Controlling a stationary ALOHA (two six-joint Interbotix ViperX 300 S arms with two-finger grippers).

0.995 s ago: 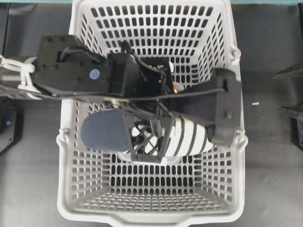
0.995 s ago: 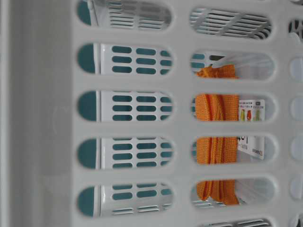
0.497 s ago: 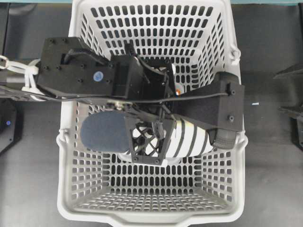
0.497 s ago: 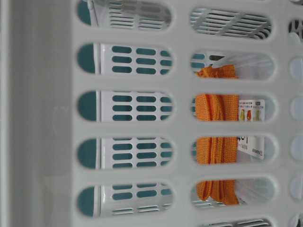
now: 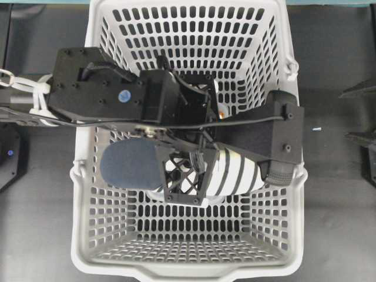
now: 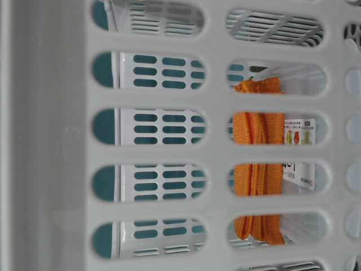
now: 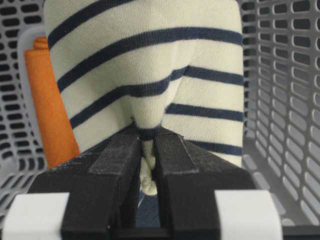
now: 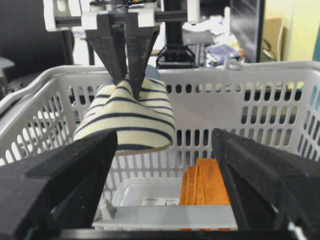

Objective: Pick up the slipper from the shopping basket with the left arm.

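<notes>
Even bright lighting, soft shadows, table-level basket wall (image 6: 51, 141) blurred, wrist views sharp

A small white paper label (image 6: 299, 131) sits beside the folded orange cloth (image 6: 258, 179) — coloured pictures, tiny print. Nothing on it is legible.

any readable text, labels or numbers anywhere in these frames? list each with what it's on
Nothing can be read.
White card label beside the folded orange cloth inside the shopping basket: small coloured pictures and print, too small and blurred.
Its lower part: dark marks, cut off by the basket wall.
Blue dot on the left arm: no text.
</notes>
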